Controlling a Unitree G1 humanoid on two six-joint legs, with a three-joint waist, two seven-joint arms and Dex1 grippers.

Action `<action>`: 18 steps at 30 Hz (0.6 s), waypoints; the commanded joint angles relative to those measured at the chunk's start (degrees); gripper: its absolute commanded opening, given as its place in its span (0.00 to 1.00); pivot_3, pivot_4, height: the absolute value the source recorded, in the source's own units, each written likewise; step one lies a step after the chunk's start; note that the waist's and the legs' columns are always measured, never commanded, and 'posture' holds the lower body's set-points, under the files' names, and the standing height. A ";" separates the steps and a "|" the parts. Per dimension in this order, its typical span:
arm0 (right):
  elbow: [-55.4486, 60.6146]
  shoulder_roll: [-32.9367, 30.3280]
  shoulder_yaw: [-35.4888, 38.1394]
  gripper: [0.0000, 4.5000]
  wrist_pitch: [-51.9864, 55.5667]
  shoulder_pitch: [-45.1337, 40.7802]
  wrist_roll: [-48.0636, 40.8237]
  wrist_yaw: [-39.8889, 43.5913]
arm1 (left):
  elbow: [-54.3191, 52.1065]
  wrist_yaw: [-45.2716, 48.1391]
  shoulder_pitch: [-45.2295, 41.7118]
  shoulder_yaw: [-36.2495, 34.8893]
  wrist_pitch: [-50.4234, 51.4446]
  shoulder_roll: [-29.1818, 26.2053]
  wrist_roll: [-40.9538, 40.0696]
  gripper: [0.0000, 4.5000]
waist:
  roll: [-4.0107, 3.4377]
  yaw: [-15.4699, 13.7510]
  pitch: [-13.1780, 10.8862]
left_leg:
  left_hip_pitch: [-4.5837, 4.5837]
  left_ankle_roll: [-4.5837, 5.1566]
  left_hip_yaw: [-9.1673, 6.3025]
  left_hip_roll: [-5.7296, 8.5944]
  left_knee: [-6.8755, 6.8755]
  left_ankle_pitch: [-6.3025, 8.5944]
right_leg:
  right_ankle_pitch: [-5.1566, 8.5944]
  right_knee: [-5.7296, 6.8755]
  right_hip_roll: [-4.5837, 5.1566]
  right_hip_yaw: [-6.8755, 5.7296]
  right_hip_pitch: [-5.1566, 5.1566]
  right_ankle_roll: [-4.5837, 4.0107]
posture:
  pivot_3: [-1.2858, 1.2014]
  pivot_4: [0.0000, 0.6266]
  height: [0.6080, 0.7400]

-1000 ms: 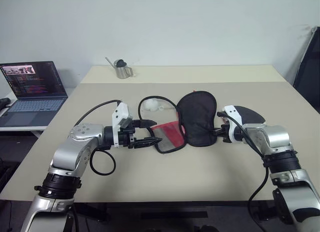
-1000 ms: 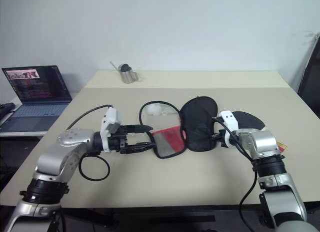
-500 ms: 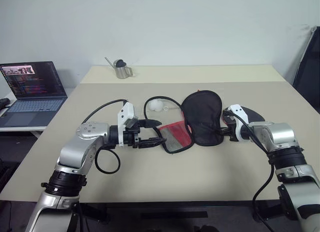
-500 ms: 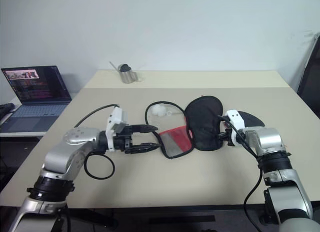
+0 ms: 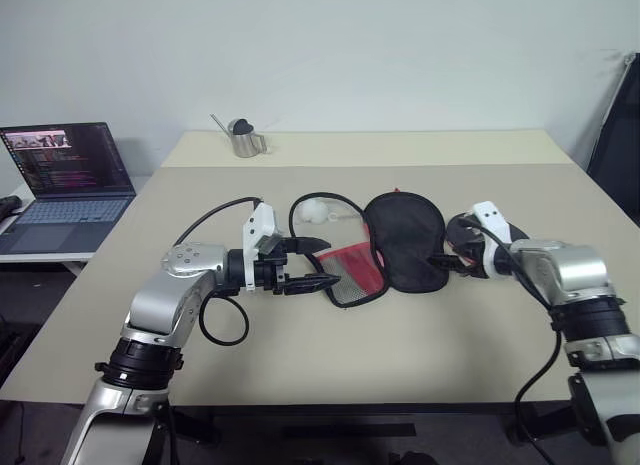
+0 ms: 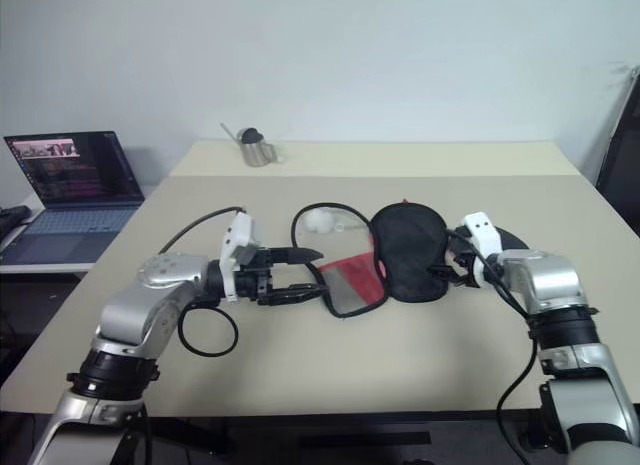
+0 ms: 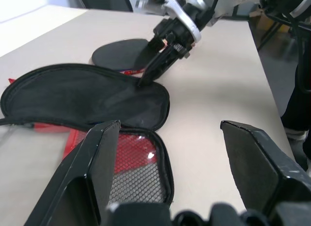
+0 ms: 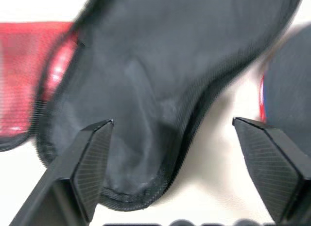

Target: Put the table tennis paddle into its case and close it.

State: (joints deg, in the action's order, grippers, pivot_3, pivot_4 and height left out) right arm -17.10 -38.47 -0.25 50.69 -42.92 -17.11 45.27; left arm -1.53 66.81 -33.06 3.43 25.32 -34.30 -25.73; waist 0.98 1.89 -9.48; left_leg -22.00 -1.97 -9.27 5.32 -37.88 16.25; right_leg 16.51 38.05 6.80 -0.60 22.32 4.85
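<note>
Now both tools (image 5: 318, 264) (image 6: 447, 268) beside case (image 5: 400, 243)

paddle (image 5: 470, 225) mostly hidden behind right arm, laptop (image 5: 62, 185) cut off

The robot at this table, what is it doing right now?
It is working on a paddle case that lies open on the table. The right gripper is open at the edge of the black flap, holding nothing. The left gripper is open beside the red mesh half. The paddle lies outside the case.
</note>
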 commanded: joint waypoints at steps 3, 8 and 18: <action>-3.03 -7.01 3.83 0.91 -12.86 1.70 0.90 6.93 | -3.30 -0.83 -0.75 -0.22 0.41 1.36 -1.53 0.80 | 0.00 -0.06 0.00 | 0.01 0.01 0.01 0.01 -0.01 0.00 | 0.00 0.00 0.01 0.00 -0.02 0.01 | 0.52 0.24 1.00; -15.57 -11.10 1.36 0.91 -21.56 -0.24 5.84 9.52 | -4.73 -1.15 -2.12 1.01 1.14 2.86 -2.08 0.80 | 0.00 -0.01 0.00 | 0.05 0.01 0.07 0.00 -0.02 0.00 | 0.00 0.02 0.00 0.02 -0.05 0.01 | 0.52 0.24 1.00; -38.10 -11.90 -2.27 0.91 -30.57 -8.69 14.70 10.75 | -3.93 -0.47 -3.95 2.42 0.92 4.21 -1.79 0.80 | -0.01 0.47 0.00 | 0.06 0.00 0.16 -0.02 -0.03 0.00 | 0.00 0.02 0.00 0.08 -0.04 0.01 | 0.52 0.24 1.00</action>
State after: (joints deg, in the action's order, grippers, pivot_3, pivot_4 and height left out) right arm -53.07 -48.94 -2.58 22.08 -49.53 -3.63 55.86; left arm -4.15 65.90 -35.37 6.24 26.93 -30.05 -26.92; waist 0.98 2.36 -9.48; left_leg -21.94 -1.97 -9.12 5.31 -37.90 16.24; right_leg 16.51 38.06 6.80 -0.53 22.28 4.86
